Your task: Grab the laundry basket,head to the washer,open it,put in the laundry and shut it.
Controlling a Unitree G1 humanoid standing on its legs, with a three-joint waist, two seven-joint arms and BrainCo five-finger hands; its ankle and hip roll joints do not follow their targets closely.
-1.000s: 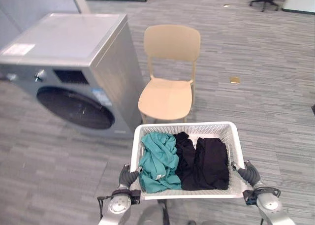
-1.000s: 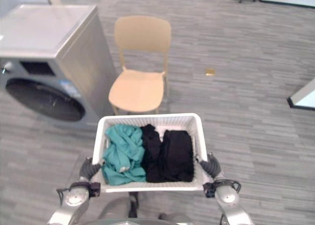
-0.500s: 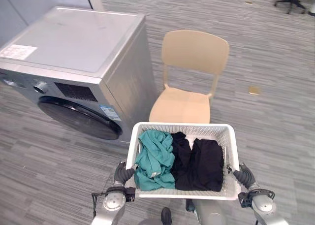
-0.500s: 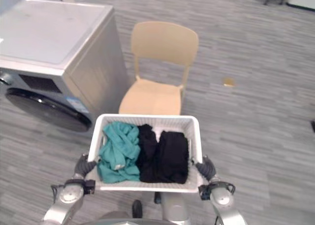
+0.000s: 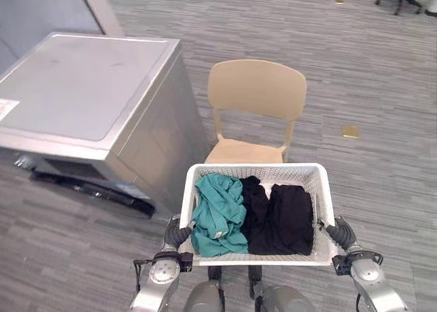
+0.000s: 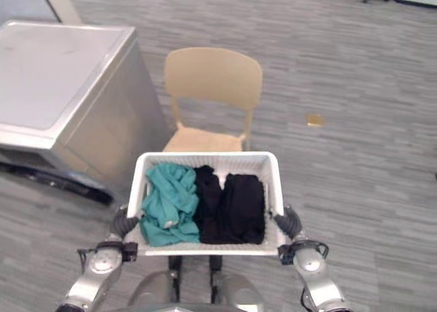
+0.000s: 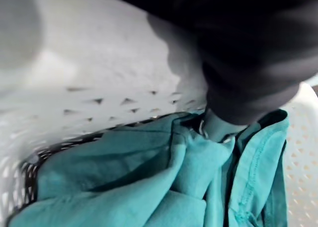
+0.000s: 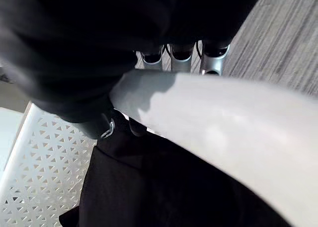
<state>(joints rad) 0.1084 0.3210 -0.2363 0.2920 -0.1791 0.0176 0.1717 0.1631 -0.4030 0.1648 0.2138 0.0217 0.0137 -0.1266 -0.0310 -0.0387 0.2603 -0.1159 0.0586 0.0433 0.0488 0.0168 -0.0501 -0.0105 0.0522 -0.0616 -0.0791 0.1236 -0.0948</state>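
- White laundry basket (image 5: 321, 189) held between left robot hand (image 5: 177, 234) and right robot hand (image 5: 340, 233), each clamped on a side rim.
- Teal garment (image 5: 218, 214), black clothes (image 5: 280, 218) inside.
- Washer (image 5: 89, 114), tan chair (image 5: 257, 107) just ahead.

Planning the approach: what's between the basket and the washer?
Bare grey floor on the basket's left side. The chair stands just beyond the basket, beside the washer. Both eye views show this. Left hand and right hand hold the basket's ends.

I see the white perforated plastic laundry basket (image 5: 324, 203) nearest me, teal cloth (image 5: 218, 213) left of black clothes (image 5: 280, 220) inside. Beyond it stands the beige plastic chair (image 5: 256, 97); the silver metal washer (image 5: 89, 107) sits left.
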